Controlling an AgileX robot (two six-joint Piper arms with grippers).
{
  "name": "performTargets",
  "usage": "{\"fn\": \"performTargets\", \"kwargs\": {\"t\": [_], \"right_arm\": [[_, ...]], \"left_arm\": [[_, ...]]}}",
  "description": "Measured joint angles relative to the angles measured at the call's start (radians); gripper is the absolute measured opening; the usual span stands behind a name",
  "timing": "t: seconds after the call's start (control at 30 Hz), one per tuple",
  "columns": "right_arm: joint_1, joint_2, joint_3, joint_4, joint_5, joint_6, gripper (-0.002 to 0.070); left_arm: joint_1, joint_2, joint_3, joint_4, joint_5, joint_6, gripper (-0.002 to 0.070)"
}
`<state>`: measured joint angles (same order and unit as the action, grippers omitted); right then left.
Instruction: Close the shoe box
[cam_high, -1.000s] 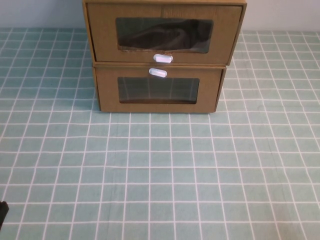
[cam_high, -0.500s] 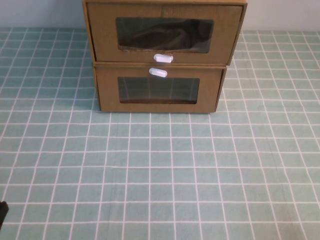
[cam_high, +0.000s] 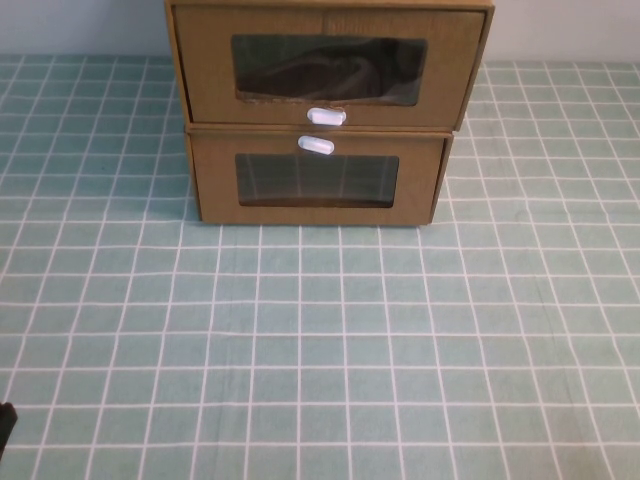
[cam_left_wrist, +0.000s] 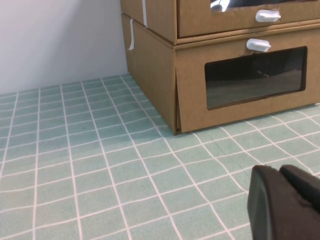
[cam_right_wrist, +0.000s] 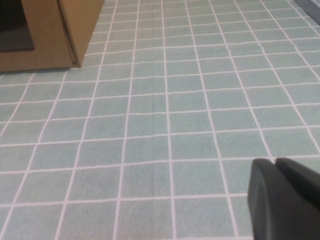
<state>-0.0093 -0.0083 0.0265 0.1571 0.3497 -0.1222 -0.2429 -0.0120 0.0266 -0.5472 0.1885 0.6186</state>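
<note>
The shoe box is the upper of two stacked brown cardboard boxes at the far middle of the table. Its white pull tab sits below a clear window with a dark shape behind it. Its front panel juts slightly past the box beneath. My left gripper hovers low over the cloth, shut and empty, well short of the boxes and to their left. My right gripper is also shut and empty, over the cloth to the right of the boxes. Only the tip of my left gripper shows in the high view.
The lower cardboard box carries its white tab above its window and rests on the green checked tablecloth. A pale wall stands behind the boxes. A small dark part shows at the near left edge.
</note>
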Motion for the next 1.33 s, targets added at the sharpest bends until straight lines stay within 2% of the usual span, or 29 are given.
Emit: {"fn": "performTargets", "kwargs": {"t": [0.1, 0.23, 0.43, 0.5, 0.57, 0.67, 0.77, 0.93, 1.33], "right_arm": [[0.0, 0.0, 0.0, 0.0, 0.0, 0.0, -0.0011], [0.0, 0.0, 0.0, 0.0, 0.0, 0.0, -0.0011], [0.0, 0.0, 0.0, 0.0, 0.0, 0.0, -0.0011], [0.0, 0.0, 0.0, 0.0, 0.0, 0.0, -0.0011], [0.0, 0.0, 0.0, 0.0, 0.0, 0.0, -0.0011], [0.0, 0.0, 0.0, 0.0, 0.0, 0.0, -0.0011], [0.0, 0.0, 0.0, 0.0, 0.0, 0.0, -0.0011], [0.0, 0.0, 0.0, 0.0, 0.0, 0.0, -0.0011], [0.0, 0.0, 0.0, 0.0, 0.0, 0.0, -0.0011]], "left_arm": [[0.0, 0.0, 0.0, 0.019, 0.0, 0.005, -0.0005], [0.0, 0.0, 0.0, 0.112, -0.044, 0.041, -0.0005], [0.0, 0.0, 0.0, 0.144, -0.057, 0.045, -0.0005], [0.011, 0.0, 0.0, 0.222, -0.057, 0.031, -0.0005], [0.047, 0.0, 0.0, 0.321, -0.057, -0.056, -0.0005], [0.121, 0.0, 0.0, 0.412, -0.057, -0.292, -0.0005], [0.18, 0.0, 0.0, 0.478, -0.032, -0.441, -0.0005], [0.194, 0.0, 0.0, 0.507, 0.144, -0.529, -0.0005], [0.196, 0.0, 0.0, 0.509, 0.164, -0.565, -0.0005]]}}
